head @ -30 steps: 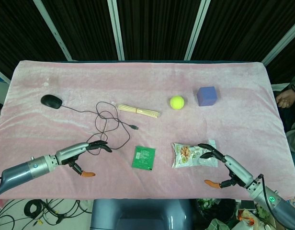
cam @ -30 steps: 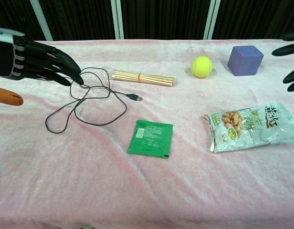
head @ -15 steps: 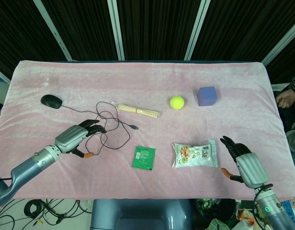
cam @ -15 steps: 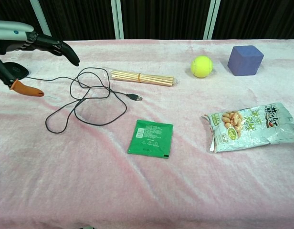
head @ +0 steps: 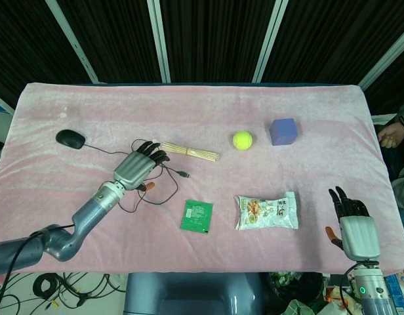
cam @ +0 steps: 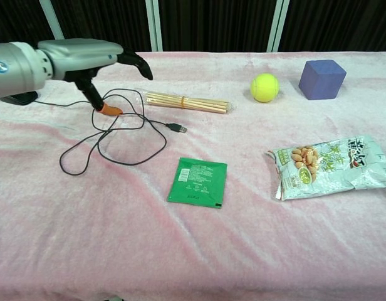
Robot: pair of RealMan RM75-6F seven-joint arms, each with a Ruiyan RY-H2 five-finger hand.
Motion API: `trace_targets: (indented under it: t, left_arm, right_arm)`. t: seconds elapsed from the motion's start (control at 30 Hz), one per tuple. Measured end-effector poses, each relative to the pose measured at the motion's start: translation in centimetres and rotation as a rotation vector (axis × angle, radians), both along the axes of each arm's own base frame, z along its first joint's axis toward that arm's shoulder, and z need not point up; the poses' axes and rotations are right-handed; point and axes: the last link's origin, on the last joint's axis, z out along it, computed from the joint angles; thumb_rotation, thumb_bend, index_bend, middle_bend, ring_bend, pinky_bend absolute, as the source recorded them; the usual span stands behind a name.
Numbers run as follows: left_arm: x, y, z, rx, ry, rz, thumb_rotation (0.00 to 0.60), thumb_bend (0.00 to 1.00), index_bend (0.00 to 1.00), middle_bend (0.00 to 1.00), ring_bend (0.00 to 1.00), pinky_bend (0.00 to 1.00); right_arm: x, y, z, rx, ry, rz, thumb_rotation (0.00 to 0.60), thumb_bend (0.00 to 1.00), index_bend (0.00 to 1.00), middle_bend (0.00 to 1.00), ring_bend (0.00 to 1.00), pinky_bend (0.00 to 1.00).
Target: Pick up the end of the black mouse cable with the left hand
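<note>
Nearest, the green packet [cam: 197, 182] and the snack bag [cam: 331, 166] lie flat on the pink tabletop [cam: 193, 251], clear of the work; the right hand [head: 353, 226] hovers at the near right edge, fingers spread, holding nothing. Farther in, the black mouse cable [cam: 111, 135] lies in loose overlapping loops, its plug end [cam: 176, 128] free just right of them. The left hand [cam: 86, 56] hangs over the loops, fingers apart and empty. The likely slip is catching a loop instead of the plug, dragging the mouse [head: 71, 138]. Just beyond the plug the stick bundle [cam: 187, 101] crowds the approach. Farthest, the tennis ball [cam: 264, 87] and purple cube [cam: 322, 79] stand well apart.
</note>
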Motion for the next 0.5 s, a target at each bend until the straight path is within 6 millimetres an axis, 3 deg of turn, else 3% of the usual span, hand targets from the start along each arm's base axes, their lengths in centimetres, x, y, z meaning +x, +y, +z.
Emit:
trace_targets:
  t: [0.23, 0.5]
  left_arm:
    - [3.1, 1.6, -3.2, 0.012, 0.046, -0.039, 0.600, 0.27, 0.29, 0.17, 0.00, 0.06]
    - [4.2, 1.8, -6.1, 0.001, 0.072, -0.043, 0.600, 0.27, 0.32, 0.17, 0.00, 0.06]
  right_arm:
    - [-0.3, 0.0, -0.1, 0.004, 0.008, -0.017, 0.600, 0.18, 0.00, 0.06, 0.23, 0.21]
    - [-0.3, 0.0, 0.1, 0.003, 0.014, -0.024, 0.600, 0.18, 0.00, 0.06, 0.23, 0.21]
